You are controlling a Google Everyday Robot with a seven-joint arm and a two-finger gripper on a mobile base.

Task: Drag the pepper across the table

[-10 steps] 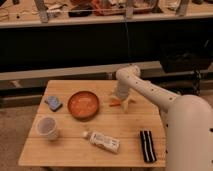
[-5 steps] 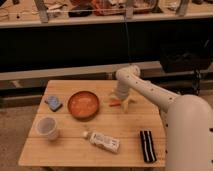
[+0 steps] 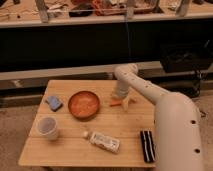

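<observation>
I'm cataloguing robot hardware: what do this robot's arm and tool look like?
The arm is smooth cream-white, built of thick rounded tubes with a bulbous elbow. Its big near segment carries a few small dark dots. No loose cables show. The tool, pale like the arm, is over the table beside the pepper.

One high camera looks down past the arm (image 3: 146,90) over the whole table (image 3: 70,150), the tool (image 3: 123,101) toward its far side.

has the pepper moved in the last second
No. The pepper keeps the same gap to the right of the orange bowl, with the gripper down right beside it.
</observation>
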